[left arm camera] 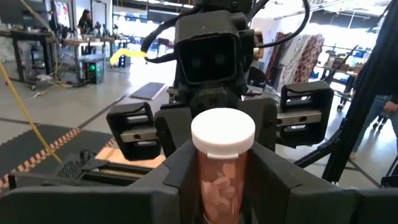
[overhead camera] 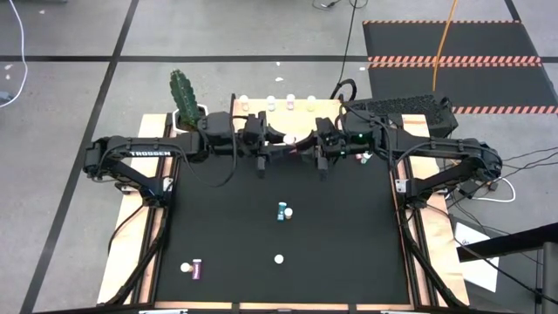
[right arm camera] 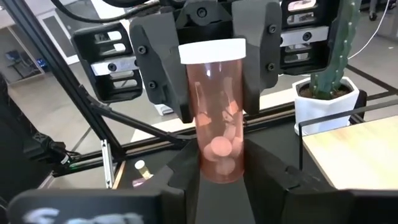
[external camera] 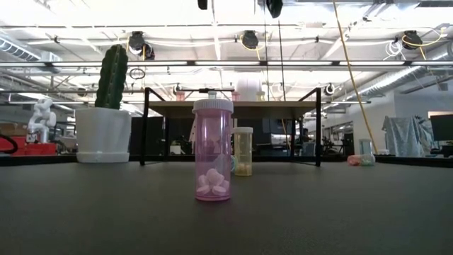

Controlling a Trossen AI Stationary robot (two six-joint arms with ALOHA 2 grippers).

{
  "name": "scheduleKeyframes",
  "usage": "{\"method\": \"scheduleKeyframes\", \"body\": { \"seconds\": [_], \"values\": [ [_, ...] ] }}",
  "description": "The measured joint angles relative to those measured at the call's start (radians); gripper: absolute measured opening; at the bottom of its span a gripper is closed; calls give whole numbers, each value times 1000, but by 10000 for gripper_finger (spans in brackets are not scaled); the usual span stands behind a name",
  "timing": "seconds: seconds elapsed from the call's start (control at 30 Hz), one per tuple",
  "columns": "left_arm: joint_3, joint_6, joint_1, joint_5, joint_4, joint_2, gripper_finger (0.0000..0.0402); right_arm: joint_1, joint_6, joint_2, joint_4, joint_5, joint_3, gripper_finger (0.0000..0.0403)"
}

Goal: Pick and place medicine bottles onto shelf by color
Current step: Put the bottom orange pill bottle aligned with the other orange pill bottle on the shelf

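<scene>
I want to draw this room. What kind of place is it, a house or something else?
Not a house: most likely a robot lab or workshop. Bare metal ceiling beams with hanging lamps run overhead, a grey concrete floor marked with black lines surrounds the black table, and two dark robot arms work there.

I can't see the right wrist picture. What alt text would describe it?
A pink medicine bottle with a white cap and pills inside is gripped near its cap by the left gripper, while the right gripper closes around its lower end. Behind stand a potted cactus and a corner of the wooden shelf.
</scene>
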Motion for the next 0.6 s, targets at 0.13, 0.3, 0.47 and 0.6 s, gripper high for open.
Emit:
{"method": "scheduleKeyframes", "body": {
  "seconds": [0.13,0.3,0.47,0.6],
  "values": [
    [0,-9,1,-19,-15,2,157,-1,-25,-2,-52,30,1,97],
    [0,-12,4,-31,-5,2,220,-5,-48,-1,-69,54,1,100],
    [0,-27,5,-30,8,2,257,-7,-58,-2,-71,53,1,101],
    [0,-30,10,-30,41,2,256,-7,-71,-2,-70,51,1,101]
  ]
}}
